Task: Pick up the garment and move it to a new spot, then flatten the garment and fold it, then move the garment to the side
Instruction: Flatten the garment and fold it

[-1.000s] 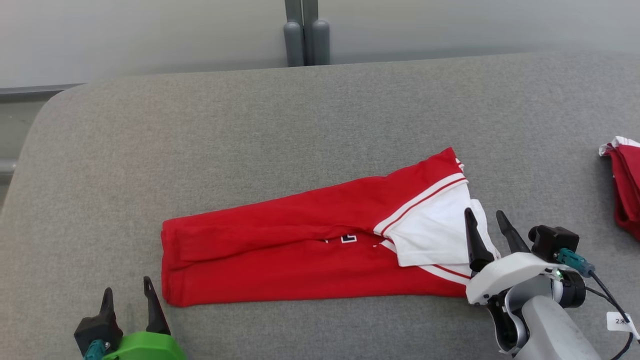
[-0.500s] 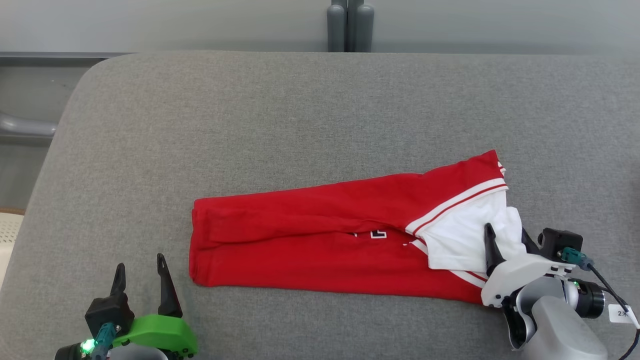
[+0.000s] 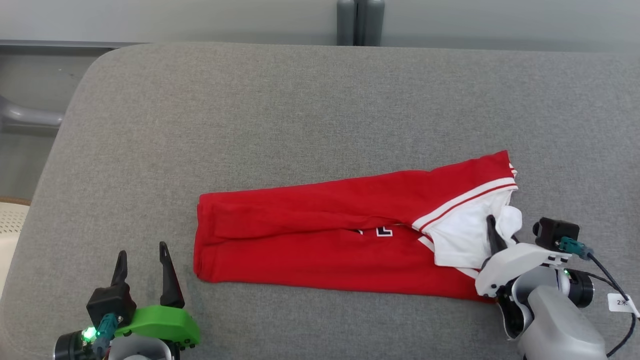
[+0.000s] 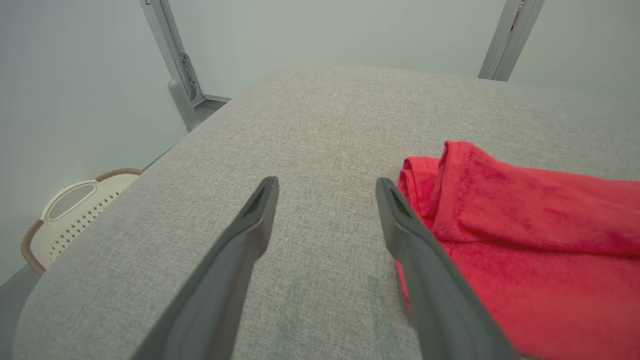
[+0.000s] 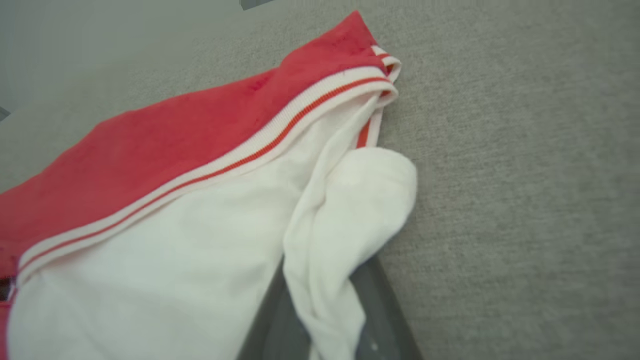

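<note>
Your right gripper [image 3: 501, 226] has its fingers clenched on the white part at the right end of the garment [image 3: 320, 240]. In the right wrist view, that cloth is pinched between them. The garment lies as a long red folded strip across the near middle of the grey table [image 3: 300, 115]. Your left gripper [image 3: 142, 249] is released, fingers spread over bare table just beside the garment's left end. A white basket [image 4: 70, 210] sits below the table's edge.
</note>
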